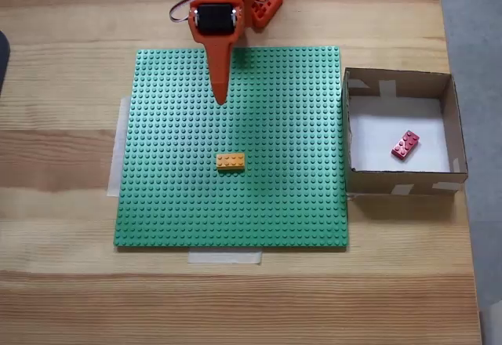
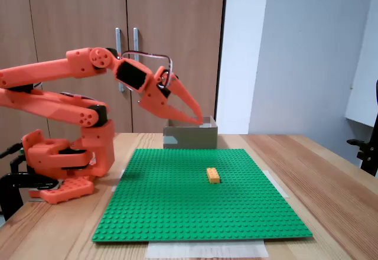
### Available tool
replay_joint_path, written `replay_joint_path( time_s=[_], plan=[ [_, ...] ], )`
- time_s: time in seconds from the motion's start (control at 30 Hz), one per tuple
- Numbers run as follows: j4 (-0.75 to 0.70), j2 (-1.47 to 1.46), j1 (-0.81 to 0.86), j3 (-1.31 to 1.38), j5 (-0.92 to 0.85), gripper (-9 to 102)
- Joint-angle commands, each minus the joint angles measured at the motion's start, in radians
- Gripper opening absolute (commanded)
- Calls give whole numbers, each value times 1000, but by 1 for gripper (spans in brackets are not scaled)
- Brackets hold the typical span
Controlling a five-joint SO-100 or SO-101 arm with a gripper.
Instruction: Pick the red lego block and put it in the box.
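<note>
Task reads as essentially done: the red lego block (image 1: 405, 144) lies tilted on the white floor inside the box (image 1: 346, 133), toward the 3 o'clock side of the floor, touching no wall as far as the top-down fixed view shows.

Left to right in that view: bare wooden table (image 1: 63, 165), then the green baseplate (image 1: 172, 196), taped down at its 9 and 6 o'clock edges. The orange-yellow brick (image 1: 230, 161) sits near the plate's middle, untouched and not part of the job. The gripper (image 1: 220, 94) hangs over the plate's 12 o'clock part, well apart from both bricks. The box stands just beside the plate's 3 o'clock edge.

In the side fixed view the arm (image 2: 53, 103) is folded back over its base, and the gripper (image 2: 195, 117) is raised above the plate with the fingers closed together, holding nothing. The tips overlap the box (image 2: 190, 136) there. Orange-yellow brick (image 2: 212, 175) is at mid-plate.

What is left, judging from this: nothing beyond parking the arm.

Writing: no brand, label or text readable anywhere; the stud lettering is too small to tell.
</note>
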State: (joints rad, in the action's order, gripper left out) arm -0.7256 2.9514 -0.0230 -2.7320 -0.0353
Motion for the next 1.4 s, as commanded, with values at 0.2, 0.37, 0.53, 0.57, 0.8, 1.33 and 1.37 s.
replay_joint_path(
  time_s=[0.2, 0.37, 0.53, 0.57, 0.8, 1.33, 1.37],
  plan=[
    [-23, 100, 14, -95, -15, -1],
    [-35, 130, 25, -144, -11, -1],
    [-71, 189, 20, -199, -6, -1],
    [-74, 195, 20, -210, -6, -1],
    [-127, 219, 9, -241, 18, -1],
    [-170, 311, 9, -348, 34, -1],
    [-170, 311, 9, -354, 34, -1]
  ],
)
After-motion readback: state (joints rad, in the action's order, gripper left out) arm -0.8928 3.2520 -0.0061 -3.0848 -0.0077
